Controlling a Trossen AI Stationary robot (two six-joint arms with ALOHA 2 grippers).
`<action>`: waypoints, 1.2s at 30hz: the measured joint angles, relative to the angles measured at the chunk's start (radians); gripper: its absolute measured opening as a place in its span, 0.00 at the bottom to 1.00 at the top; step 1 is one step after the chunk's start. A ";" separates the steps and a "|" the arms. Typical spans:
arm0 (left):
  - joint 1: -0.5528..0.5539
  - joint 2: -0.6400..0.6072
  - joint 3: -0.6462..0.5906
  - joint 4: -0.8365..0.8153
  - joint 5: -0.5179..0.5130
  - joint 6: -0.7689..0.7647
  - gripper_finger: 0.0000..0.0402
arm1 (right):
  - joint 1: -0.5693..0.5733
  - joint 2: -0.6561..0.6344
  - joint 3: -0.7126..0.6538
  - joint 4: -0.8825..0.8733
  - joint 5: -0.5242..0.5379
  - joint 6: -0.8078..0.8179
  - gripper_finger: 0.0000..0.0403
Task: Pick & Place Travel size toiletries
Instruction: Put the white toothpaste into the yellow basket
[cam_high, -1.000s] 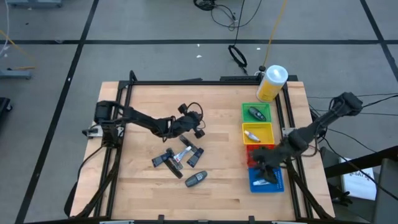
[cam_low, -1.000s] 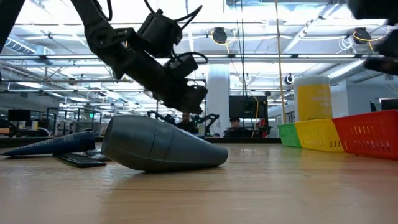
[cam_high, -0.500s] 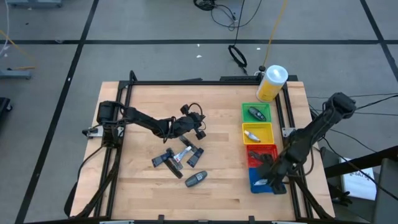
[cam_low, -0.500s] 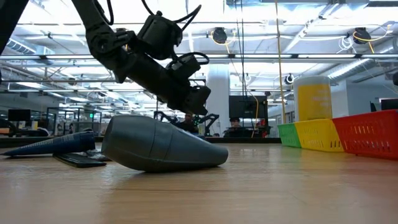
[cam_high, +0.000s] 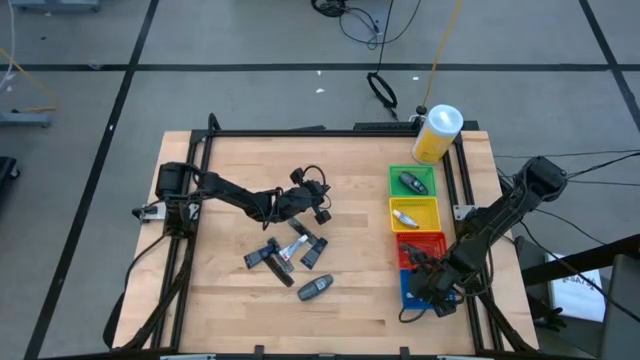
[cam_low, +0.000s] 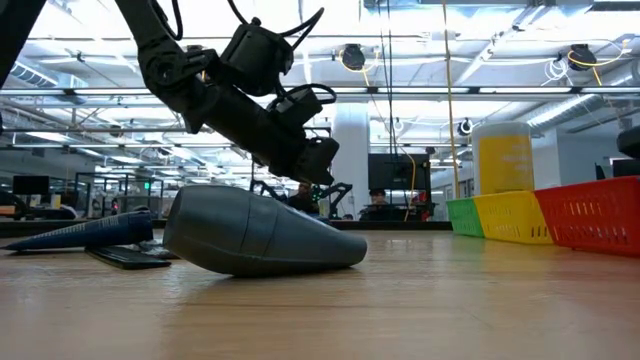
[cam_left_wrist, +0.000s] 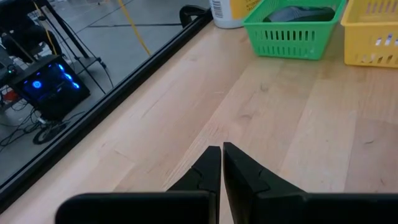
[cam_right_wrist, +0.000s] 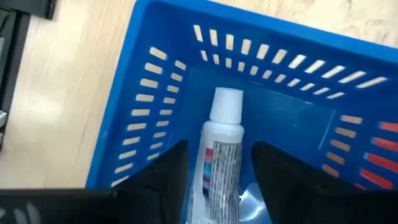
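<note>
Your right gripper (cam_right_wrist: 214, 171) is hanging over the blue tray (cam_high: 412, 296) at the lower right of the high view, fingers spread either side of a white tube (cam_right_wrist: 219, 158) lying inside; contact is hard to judge. Your left gripper (cam_left_wrist: 221, 163), fingers pressed together, is hovering mid-table above the loose toiletries (cam_high: 288, 254).

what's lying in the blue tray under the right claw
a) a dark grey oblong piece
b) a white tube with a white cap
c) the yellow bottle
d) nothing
b: the right wrist view shows a white tube with a white cap lying in the blue tray, between the open fingers of the right claw.
</note>
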 joint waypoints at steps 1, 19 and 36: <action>0.000 0.000 0.000 0.000 0.000 0.000 0.05 | 0.000 0.007 0.000 0.004 0.000 -0.006 0.40; 0.000 0.000 0.000 -0.006 0.043 -0.001 0.05 | -0.024 -0.081 0.005 -0.037 -0.177 0.159 0.02; 0.000 0.000 0.000 -0.006 0.045 -0.003 0.05 | -0.645 -0.464 0.015 -0.392 0.270 -0.124 0.06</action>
